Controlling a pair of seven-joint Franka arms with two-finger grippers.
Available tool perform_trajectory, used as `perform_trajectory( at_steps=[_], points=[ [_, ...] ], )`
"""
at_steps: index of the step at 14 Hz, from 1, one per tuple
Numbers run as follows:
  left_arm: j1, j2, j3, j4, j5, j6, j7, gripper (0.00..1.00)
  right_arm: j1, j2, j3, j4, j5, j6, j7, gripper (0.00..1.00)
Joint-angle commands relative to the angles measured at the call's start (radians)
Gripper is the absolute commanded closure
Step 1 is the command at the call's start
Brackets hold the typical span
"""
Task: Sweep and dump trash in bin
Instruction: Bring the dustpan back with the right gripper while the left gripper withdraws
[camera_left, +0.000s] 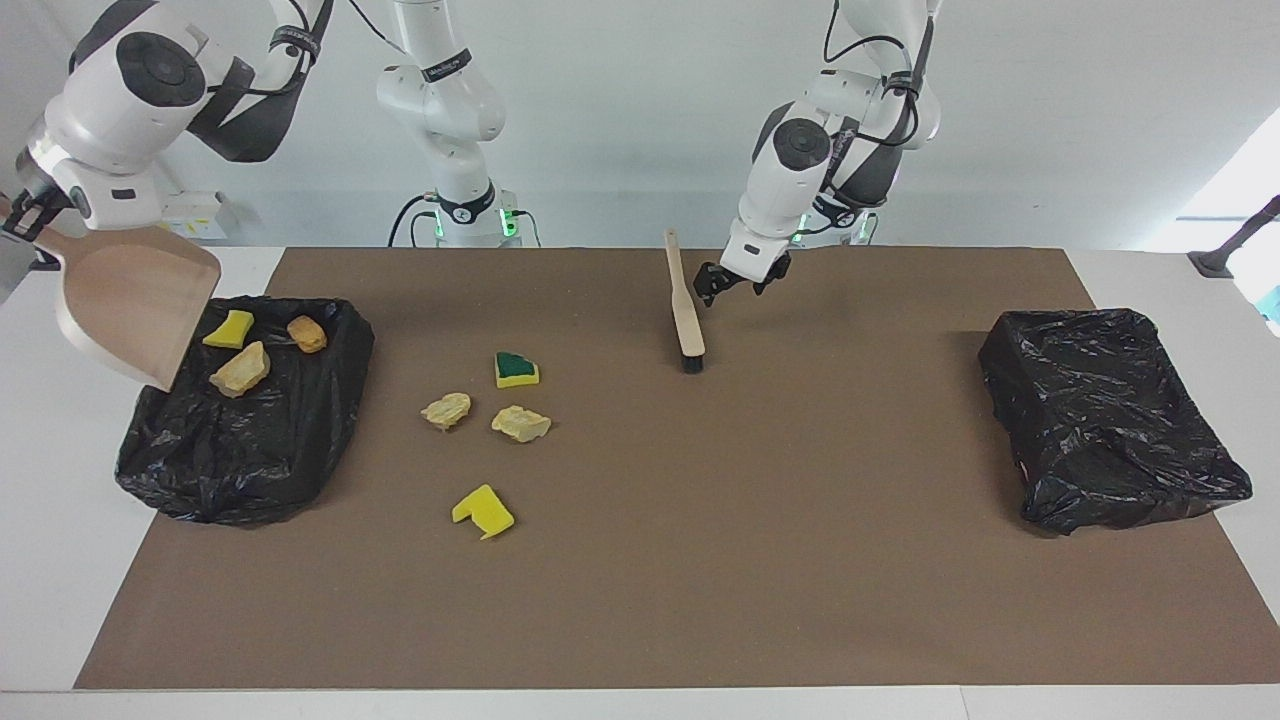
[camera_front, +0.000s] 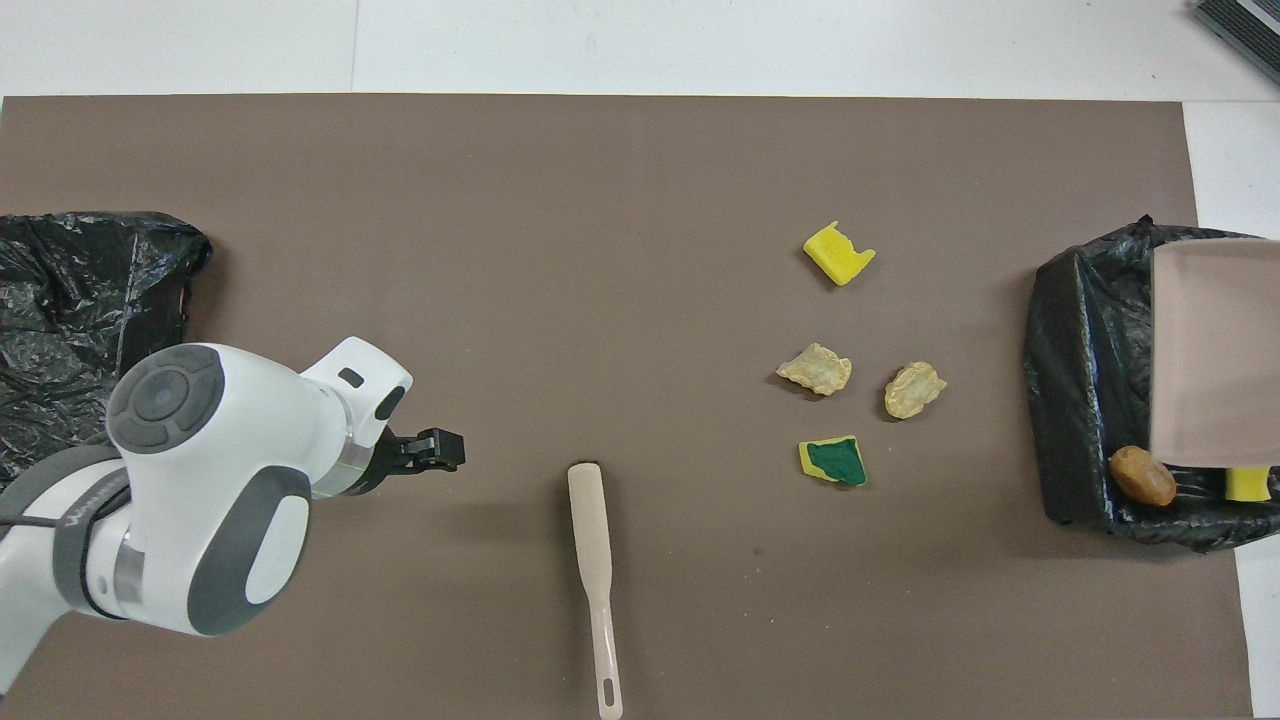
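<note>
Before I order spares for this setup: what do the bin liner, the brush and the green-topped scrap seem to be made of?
The black crinkled bin liner looks like thin glossy plastic film: it creases and glints. The beige-handled brush has a smooth matte handle, plastic or painted wood, with dark bristles. The yellow green-topped scrap looks like foam sponge with a rougher scouring layer.

three scraps (camera_left: 240, 345) in bin (camera_left: 245, 440), four (camera_left: 485, 415) beside it, brush (camera_left: 686, 310) nearer robots

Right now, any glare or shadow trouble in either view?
Facing view: bright window glare at the frame edge past the empty bin; glossy highlights on the bin holding trash. Overhead view: the raised dustpan hides part of that bin; soft shadow beside the brush.
</note>
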Motion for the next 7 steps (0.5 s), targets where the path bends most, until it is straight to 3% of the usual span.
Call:
perform_trajectory(
  at_steps=[1,3,7],
  points=[
    [0.083,-0.002,-0.014,0.013,0.04,-0.027,0.137,0.0,0.015,0.002,0.004,0.008,0.161,-0.045,0.174,1.0],
    [0.148,-0.004,-0.012,0.015,0.041,-0.026,0.278,0.0,0.021,-0.003,0.009,0.007,0.304,-0.091,0.35,1.0],
    [0.23,-0.004,-0.012,0.065,0.069,-0.064,0.337,0.0,0.147,-0.004,0.021,0.011,0.419,-0.205,0.861,1.0]
  ],
)
